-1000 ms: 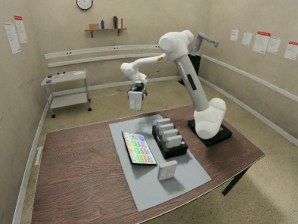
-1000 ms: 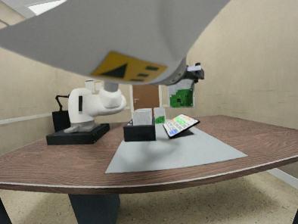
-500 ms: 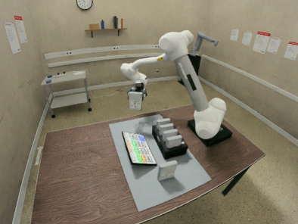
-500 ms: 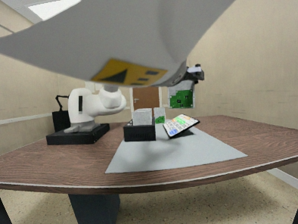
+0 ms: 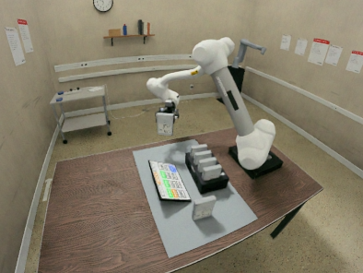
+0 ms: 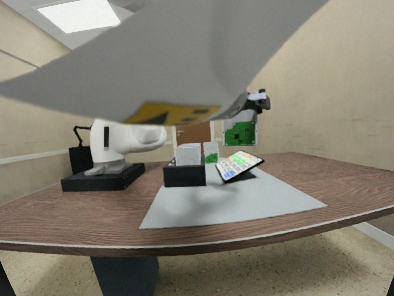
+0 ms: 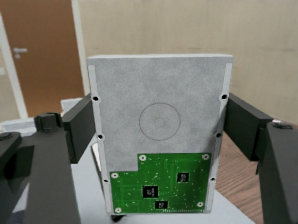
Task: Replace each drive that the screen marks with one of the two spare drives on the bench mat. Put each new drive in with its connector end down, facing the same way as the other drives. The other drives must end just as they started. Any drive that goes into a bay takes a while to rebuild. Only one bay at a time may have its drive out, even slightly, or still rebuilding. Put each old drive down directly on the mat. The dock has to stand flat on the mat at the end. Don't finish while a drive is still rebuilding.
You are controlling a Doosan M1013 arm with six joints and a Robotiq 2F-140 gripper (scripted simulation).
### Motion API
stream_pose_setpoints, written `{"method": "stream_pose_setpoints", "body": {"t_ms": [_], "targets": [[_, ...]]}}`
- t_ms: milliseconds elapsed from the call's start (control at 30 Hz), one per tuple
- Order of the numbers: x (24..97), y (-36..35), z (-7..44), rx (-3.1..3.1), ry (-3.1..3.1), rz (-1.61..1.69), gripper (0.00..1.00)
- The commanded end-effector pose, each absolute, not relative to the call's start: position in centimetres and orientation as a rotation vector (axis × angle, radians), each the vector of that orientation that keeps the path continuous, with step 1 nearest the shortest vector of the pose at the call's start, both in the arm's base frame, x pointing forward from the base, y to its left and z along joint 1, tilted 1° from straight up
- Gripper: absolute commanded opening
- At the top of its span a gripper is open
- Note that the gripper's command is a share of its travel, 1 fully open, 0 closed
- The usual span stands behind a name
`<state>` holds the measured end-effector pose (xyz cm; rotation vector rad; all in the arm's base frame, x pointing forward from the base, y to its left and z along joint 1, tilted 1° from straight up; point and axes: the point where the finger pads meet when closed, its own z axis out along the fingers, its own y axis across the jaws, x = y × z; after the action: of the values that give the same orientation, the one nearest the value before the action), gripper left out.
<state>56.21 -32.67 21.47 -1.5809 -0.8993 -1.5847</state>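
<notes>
My gripper [image 5: 166, 119] [image 6: 243, 116] [image 7: 158, 105] is shut on a grey drive [image 5: 165, 124] [image 6: 240, 129] [image 7: 160, 125]. It holds the drive upright in the air above the far end of the grey mat [image 5: 221, 219] [image 6: 235, 200], with the drive's green circuit board low. The black dock [image 5: 213, 185] [image 6: 184, 176] stands on the mat with several grey drives [image 5: 206, 162] [image 6: 189, 154] in its bays. The screen [image 5: 169, 181] [image 6: 239, 165] lies tilted beside the dock and shows coloured tiles. One more drive [image 5: 204, 207] [image 6: 211, 150] stands on the mat near the table's front edge.
The arm's base [image 5: 255, 159] [image 6: 102, 177] sits on the wooden table [image 5: 92, 207] beside the dock. A blurred arm link fills the top of the exterior view. A metal cart [image 5: 83, 112] stands by the far wall.
</notes>
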Motion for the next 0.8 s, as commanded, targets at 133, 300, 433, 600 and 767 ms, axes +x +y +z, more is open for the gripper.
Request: {"method": "stream_pose_setpoints", "body": {"t_ms": [133,300,433,600,767], "targets": [[56.2,-32.7,20.8,-1.581,-0.901,-1.586,0.1],[56.2,-32.7,20.4,-1.581,-0.901,-1.586,0.1],[56.2,-32.7,19.9,-1.581,-0.901,-1.586,0.1],[56.2,-32.7,19.2,-1.581,-0.901,-1.586,0.1],[56.2,-32.7,18.8,-1.581,-0.901,-1.586,0.1]]}}
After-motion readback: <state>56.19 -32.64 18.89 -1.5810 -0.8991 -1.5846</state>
